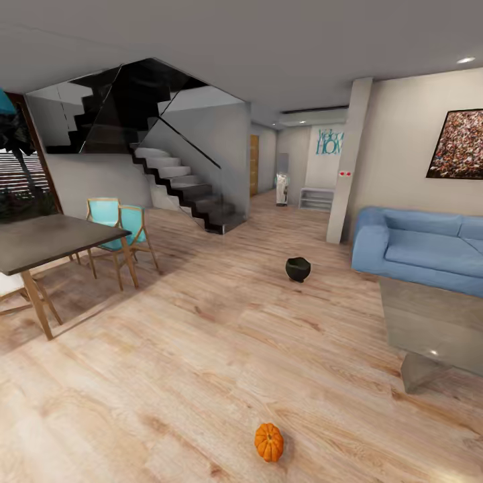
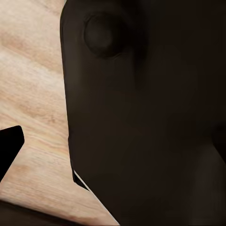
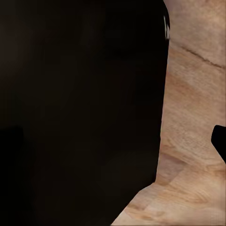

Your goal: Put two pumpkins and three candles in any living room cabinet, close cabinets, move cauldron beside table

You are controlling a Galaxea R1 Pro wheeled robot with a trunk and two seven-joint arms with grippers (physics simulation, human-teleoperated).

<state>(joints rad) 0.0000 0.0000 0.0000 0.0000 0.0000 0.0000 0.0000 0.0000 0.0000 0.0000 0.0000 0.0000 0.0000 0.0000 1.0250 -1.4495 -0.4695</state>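
Wide light wood plank floor (image 1: 201, 349) takes up most of the head view, open and bare across the middle from the near edge back to the hallway. Staircase (image 1: 184, 181) with a glass side panel sits at the back left, dark underside above it, open passage to its right. Blue sofa (image 1: 419, 248) on the right against the wall, cut off by the right frame edge. Low grey table (image 1: 436, 329) in front of the sofa at right, glossy top, its right part out of frame, only one base leg visible; a clear floor lane runs between its left edge and the dining set. Dark dining table (image 1: 47, 238) at left, cut by the left edge, wooden leg near the floor, two teal chairs (image 1: 121, 225) just behind it. Pillar (image 1: 349, 161) stands just beside the sofa's left end. Framed picture (image 1: 459, 144) on the right wall, clipped at the edge. Black cauldron (image 1: 298, 268) upright on the floor, mid-room, near the sofa corner and apart from the grey table. One orange pumpkin (image 1: 269, 441) on the floor near the bottom edge, well apart from the cauldron and from all furniture. Both wrist views: dark robot body blocks most of each frame, strips of plank floor beside it; gripper fingers not made out, so can't tell whether either one is spread or closed.
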